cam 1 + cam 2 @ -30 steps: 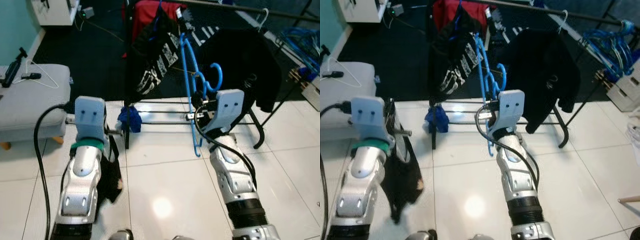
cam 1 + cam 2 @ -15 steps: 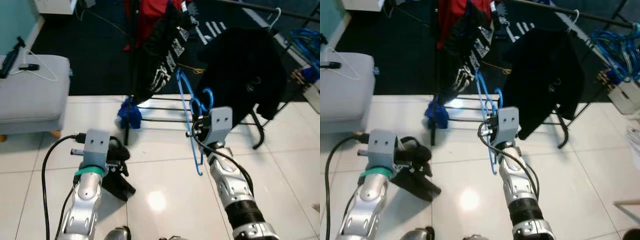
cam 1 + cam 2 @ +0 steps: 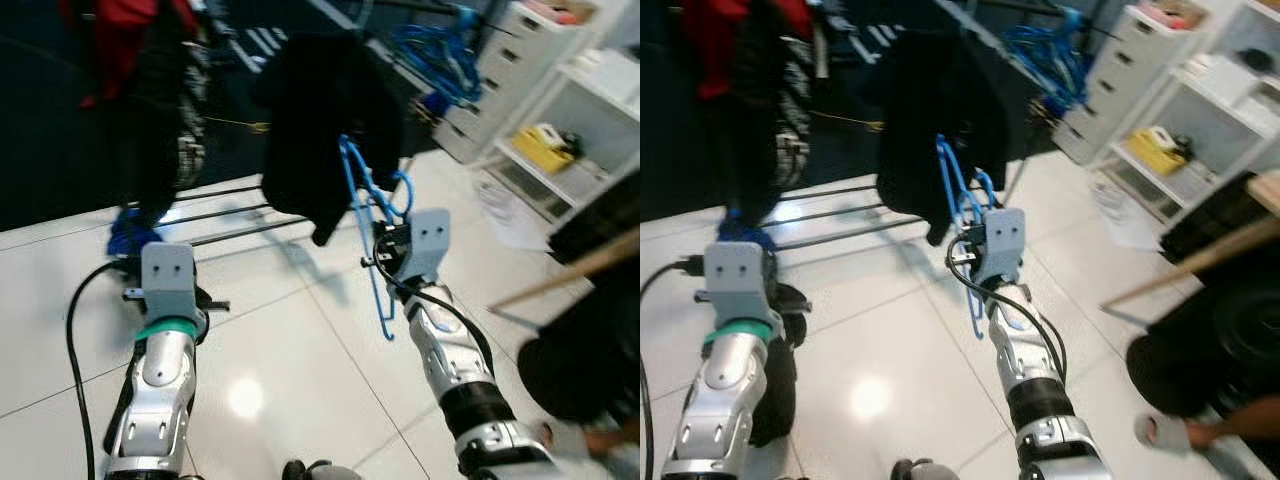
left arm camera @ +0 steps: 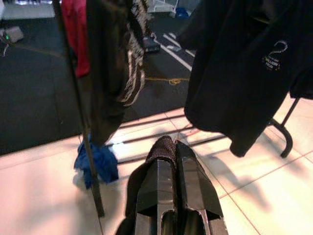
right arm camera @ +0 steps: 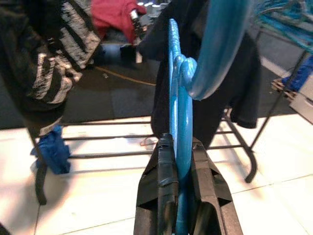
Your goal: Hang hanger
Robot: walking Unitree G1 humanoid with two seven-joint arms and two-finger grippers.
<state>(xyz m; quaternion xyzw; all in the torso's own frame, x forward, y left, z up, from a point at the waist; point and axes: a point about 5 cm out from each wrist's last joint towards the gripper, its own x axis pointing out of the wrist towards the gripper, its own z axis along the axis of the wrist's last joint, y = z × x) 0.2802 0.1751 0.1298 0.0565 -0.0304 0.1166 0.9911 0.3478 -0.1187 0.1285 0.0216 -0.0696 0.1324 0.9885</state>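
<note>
While glossy white floor tiles [image 3: 300,360] fill the near ground, a dark carpet [image 4: 34,98] starts just behind the garment rack [image 4: 78,122]. Rack has low horizontal bars near the floor, with a black shirt [image 3: 330,130] hanging at its middle and a black-and-white patterned garment [image 4: 122,63] plus a red garment [image 4: 73,34] toward the robot's left end. Blue cloth [image 4: 98,161] lies on the tiles at the foot of the rack's upright post. More blue hangers [image 3: 435,55] bunch at the rack's far right end. White drawer unit [image 3: 500,80] and white shelving [image 3: 1230,110] stand to the right; a yellow item [image 3: 545,145] sits on a low shelf. A person's foot [image 3: 1170,432] shows at the lower right.

Right gripper [image 5: 178,147] has its fingers [image 5: 164,171] closed tight on a blue hanger [image 3: 372,230], pinching it near the neck. Hanger is held in the air in front of the black shirt, near but apart from the rack's bars. Its long axis runs roughly vertical, hook [image 5: 220,49] at the side, curling toward the robot's right, body trailing down toward the floor below the gripper.

Left gripper [image 4: 168,147] is held low over the tiles, fingers pressed together, with black fabric [image 4: 161,149] caught at their tips, pointing toward the rack's base.
</note>
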